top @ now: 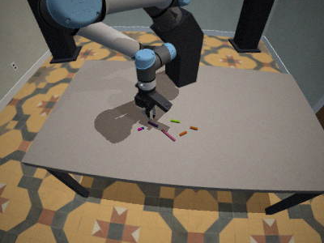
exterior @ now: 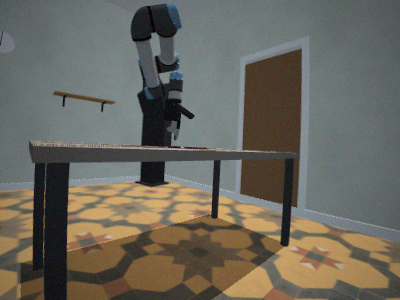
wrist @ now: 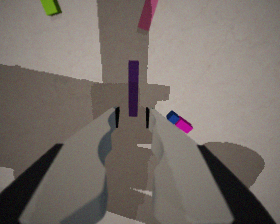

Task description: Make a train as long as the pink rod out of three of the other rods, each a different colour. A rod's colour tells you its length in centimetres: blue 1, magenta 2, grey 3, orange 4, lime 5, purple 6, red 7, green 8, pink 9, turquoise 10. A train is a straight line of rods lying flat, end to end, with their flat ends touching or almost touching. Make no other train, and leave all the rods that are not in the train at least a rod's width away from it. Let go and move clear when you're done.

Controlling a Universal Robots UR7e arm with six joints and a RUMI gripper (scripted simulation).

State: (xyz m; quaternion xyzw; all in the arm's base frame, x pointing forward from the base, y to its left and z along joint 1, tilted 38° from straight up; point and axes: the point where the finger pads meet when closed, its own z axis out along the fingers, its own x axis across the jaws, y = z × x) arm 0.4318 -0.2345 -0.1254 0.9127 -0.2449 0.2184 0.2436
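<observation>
Starting at the left of the rod cluster in the top view, the magenta rod and the tiny blue rod lie end to end and seem to touch, which the wrist view bears out; that looks like the beginning of a train, since blue, magenta and purple are the only three colours on the table that add up to the pink length. Just right of them lies the purple rod, apart from the pair and not in line with it; I judge it to be the piece not yet joined. Over its near end hangs the gripper, raised off the table in the exterior view; its fingers stand a narrow way apart, a little wider than the rod, with nothing between them; in the wrist view the rod runs straight ahead from the gap. Further right the pink rod lies slanted, its upper end near the purple one; then the lime rod, and two orange rods, all loose and unneeded; whether they sit far enough from the finished line depends on where purple ends up.
</observation>
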